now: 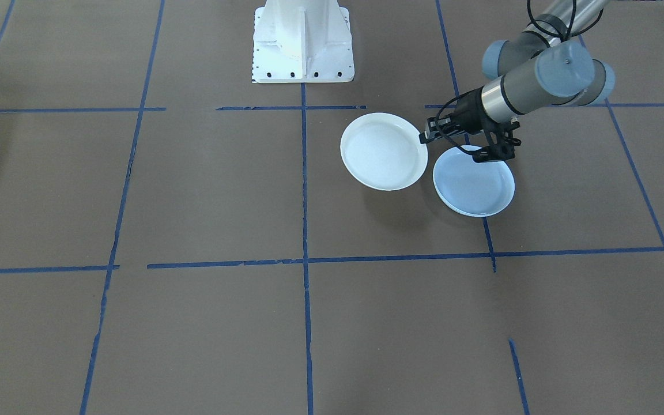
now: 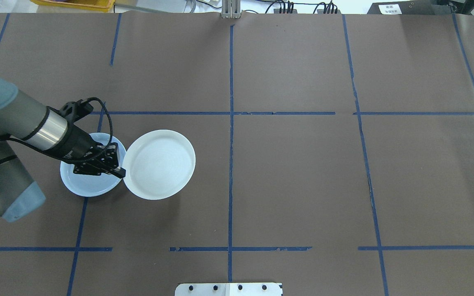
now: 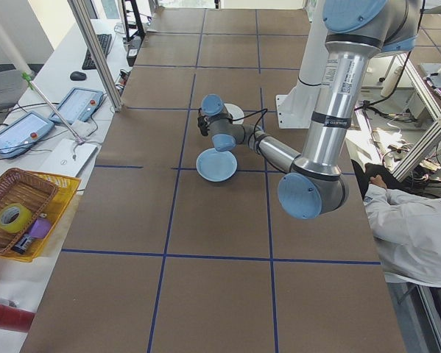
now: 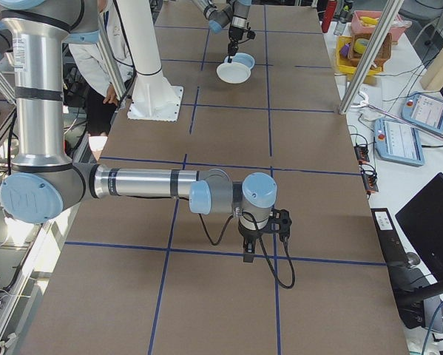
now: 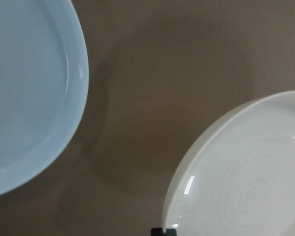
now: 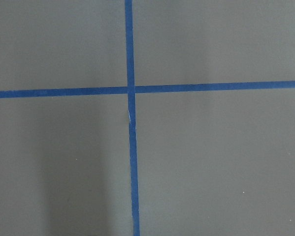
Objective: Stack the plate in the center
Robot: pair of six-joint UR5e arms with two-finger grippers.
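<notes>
rim of the ringed plate (image 2: 159,164) is sitting in my left gripper (image 2: 115,170), clenched at its nine o'clock edge, lifting it toward the pale blue plate (image 2: 82,185) for stacking.

Even, bright, diffuse light across brown bench (image 2: 294,181); no harsh glare. Soft shadow beneath lifted white ringed plate (image 1: 384,151), falling toward camera in front-facing view. Small specular glints on that plate's rim in left wrist view; pale blue plate (image 5: 29,93) there slightly soft, cropped by frame. Right wrist view flat, dim band at left. Side views show mild wide-angle stretch at edges.
</notes>
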